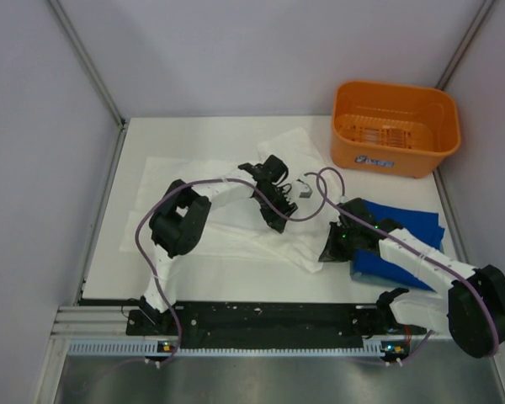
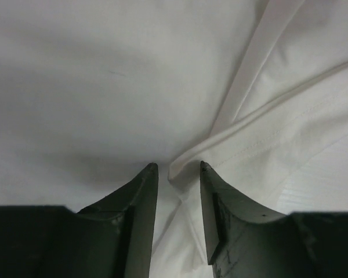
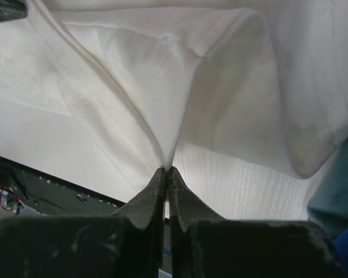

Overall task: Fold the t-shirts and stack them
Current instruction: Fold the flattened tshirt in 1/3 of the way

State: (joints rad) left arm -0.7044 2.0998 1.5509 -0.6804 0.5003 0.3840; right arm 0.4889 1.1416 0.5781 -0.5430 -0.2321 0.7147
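Observation:
The white t-shirt (image 1: 236, 236) lies spread and rumpled across the middle of the table; its print does not show. My left gripper (image 1: 279, 224) is open right over it, and in the left wrist view (image 2: 177, 167) a folded hem (image 2: 243, 145) lies between the fingertips. My right gripper (image 1: 326, 252) is shut on a pinch of the white shirt's near right edge, which rises taut from the closed tips in the right wrist view (image 3: 167, 169). The royal blue t-shirt (image 1: 408, 225) lies flat at the right, partly under my right arm.
An orange plastic basket (image 1: 396, 126) stands at the back right. The table top under the shirts is white and bare. The black rail with the arm bases (image 1: 261, 318) runs along the near edge. Grey walls close in on both sides.

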